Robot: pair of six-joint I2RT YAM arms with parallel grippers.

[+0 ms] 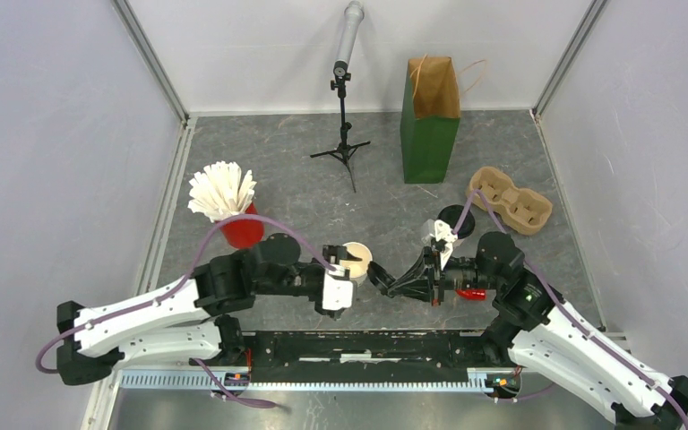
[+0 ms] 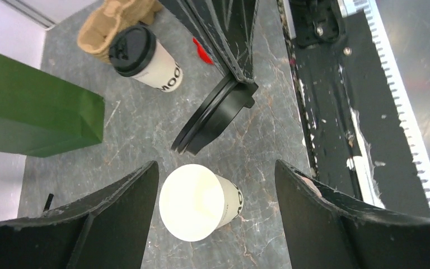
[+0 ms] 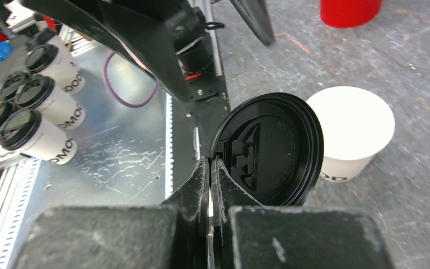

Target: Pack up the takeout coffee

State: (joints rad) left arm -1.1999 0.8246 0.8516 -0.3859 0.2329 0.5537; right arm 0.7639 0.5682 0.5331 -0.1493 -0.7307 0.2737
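Left gripper (image 2: 215, 168) agape, right gripper (image 3: 210, 168) clamped.

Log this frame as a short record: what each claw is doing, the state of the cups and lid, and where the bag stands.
left claw: open, fingers well above the open cup, not touching it
right claw: shut on the rim of the black lid
black lid: tilted, higher than the open cup, not seated on it
open cup: upright, unlidded
lidded cup: upright, next to the cup carrier
green bag: upright at the far side, mouth open
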